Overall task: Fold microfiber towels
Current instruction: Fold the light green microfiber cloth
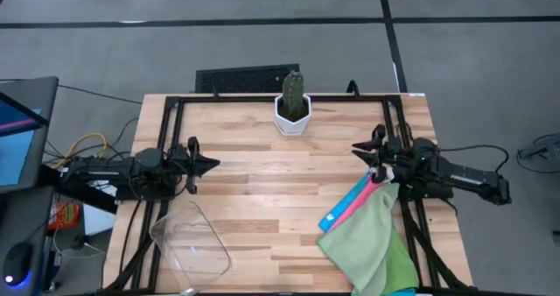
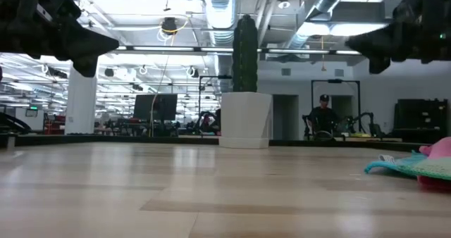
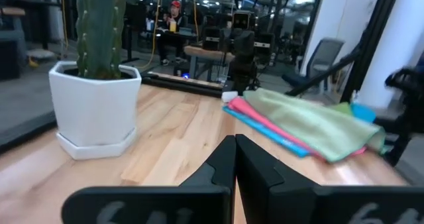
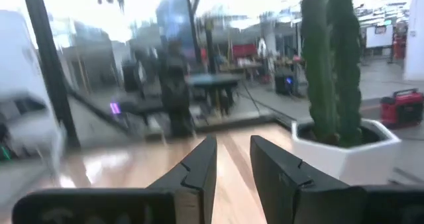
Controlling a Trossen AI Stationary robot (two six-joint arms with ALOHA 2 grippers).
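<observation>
The microfiber towels (image 1: 367,239) lie stacked flat at the table's near right, a light green one on top of a pink and a blue one; they also show in the left wrist view (image 3: 305,121) and the low view (image 2: 416,167). My left gripper (image 1: 214,165) hovers level over the table's left side, shut and empty, pointing toward the right edge (image 3: 235,141). My right gripper (image 1: 354,149) hovers level over the right side, just beyond the stack's far end. It points toward the left edge, and its fingers stand apart with nothing between them (image 4: 232,144).
A cactus in a white pot (image 1: 292,103) stands at the middle of the far edge. A clear plastic bin (image 1: 191,239) lies at the near left edge. Bare wood stretches across the table's middle (image 1: 280,182). A person sits in the room behind (image 2: 323,115).
</observation>
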